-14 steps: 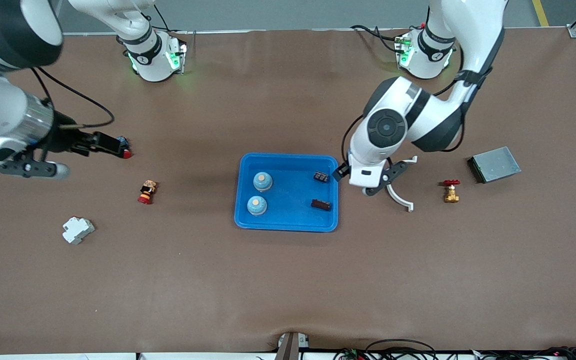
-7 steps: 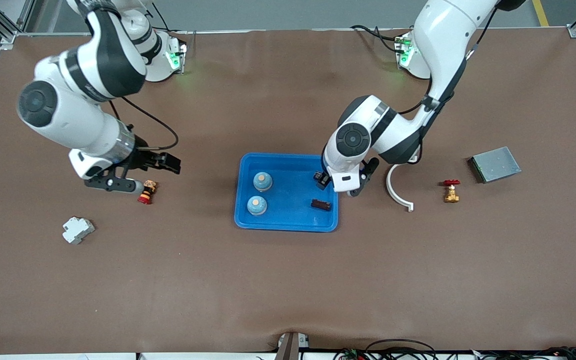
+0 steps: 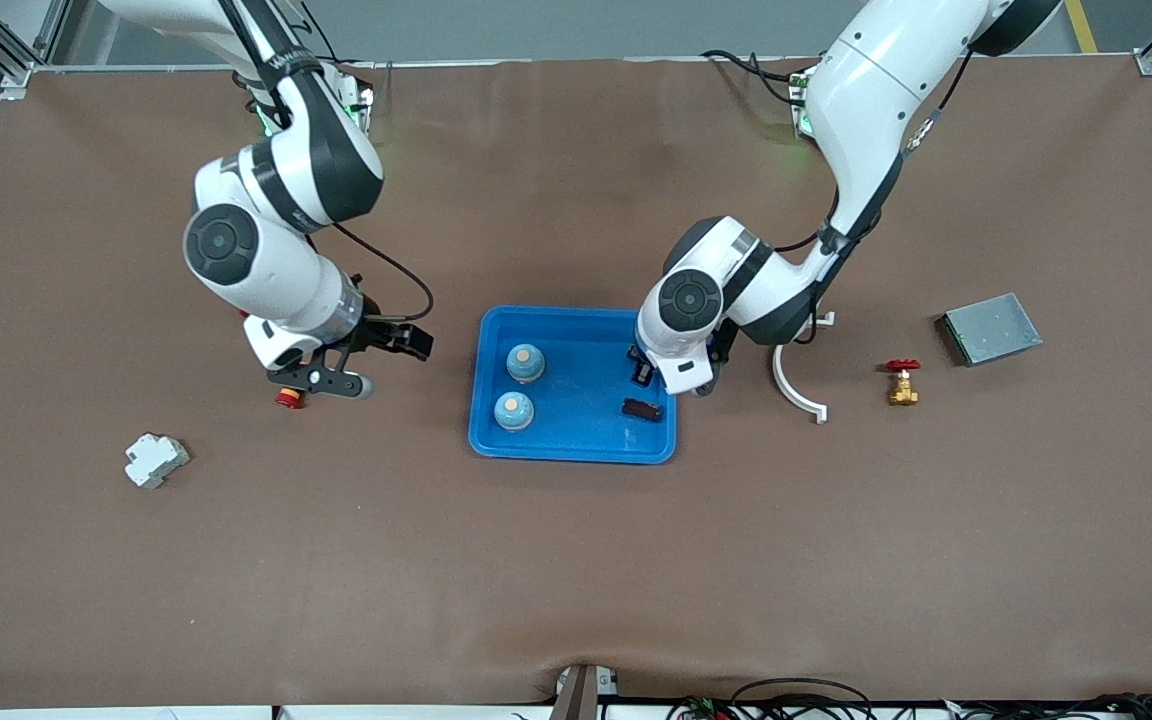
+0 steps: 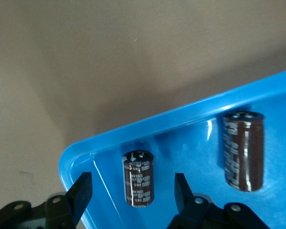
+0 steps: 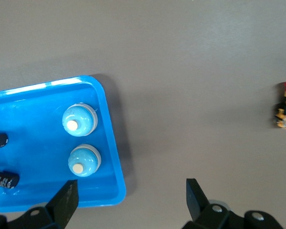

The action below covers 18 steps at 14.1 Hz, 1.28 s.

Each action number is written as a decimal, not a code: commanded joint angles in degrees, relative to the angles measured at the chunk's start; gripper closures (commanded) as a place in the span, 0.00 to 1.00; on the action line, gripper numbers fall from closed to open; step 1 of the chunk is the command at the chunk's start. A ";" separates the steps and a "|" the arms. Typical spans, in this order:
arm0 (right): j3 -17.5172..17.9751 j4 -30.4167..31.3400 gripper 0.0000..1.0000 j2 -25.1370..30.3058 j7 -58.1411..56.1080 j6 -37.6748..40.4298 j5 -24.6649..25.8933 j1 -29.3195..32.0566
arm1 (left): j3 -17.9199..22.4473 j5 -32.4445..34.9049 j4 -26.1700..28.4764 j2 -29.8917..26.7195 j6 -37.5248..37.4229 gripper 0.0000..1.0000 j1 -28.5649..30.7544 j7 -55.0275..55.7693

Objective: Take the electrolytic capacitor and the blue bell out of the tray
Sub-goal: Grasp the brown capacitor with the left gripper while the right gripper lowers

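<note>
On the brown table, a capacitor (image 4: 138, 177) in the tray (image 3: 576, 446) is straddled by the left gripper's (image 4: 132, 191) spread fingers near the rim and could be knocked or missed if they catch it; the right gripper (image 3: 376, 350) is spread and held over bare table beside the tray.

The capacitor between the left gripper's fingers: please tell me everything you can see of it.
The capacitor is a short dark brown cylinder with pale printed lettering and a black end cap. It lies on its side in a corner of the blue tray. The left gripper straddles it, its fingers apart and not touching it. A second capacitor lies nearby.
</note>
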State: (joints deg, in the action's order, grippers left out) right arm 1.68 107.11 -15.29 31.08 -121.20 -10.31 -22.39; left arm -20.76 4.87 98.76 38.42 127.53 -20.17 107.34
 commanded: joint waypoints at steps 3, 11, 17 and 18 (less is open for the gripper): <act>-0.54 -0.85 0.00 -5.62 5.56 -5.53 -0.32 -5.20 | 0.46 1.37 -0.32 1.65 2.98 0.31 -1.01 7.00; -0.54 -4.62 0.00 -13.53 5.92 -8.53 -0.76 -10.03 | 0.54 2.42 -0.50 2.79 4.74 0.59 -1.27 7.01; -0.54 -10.69 0.00 -19.59 10.22 -8.53 -0.76 -12.85 | 0.89 4.79 -0.94 3.68 5.53 0.90 -1.01 6.92; -0.54 -10.79 0.00 -20.38 10.31 -8.62 -0.41 -13.29 | 0.89 4.79 -1.20 3.16 5.45 1.00 -0.83 6.75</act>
State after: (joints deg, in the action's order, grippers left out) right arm 1.69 99.05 -32.87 39.93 -130.06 -10.32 -34.45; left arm -20.38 7.93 98.50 41.40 132.41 -20.82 112.79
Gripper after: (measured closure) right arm 0.000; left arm 0.661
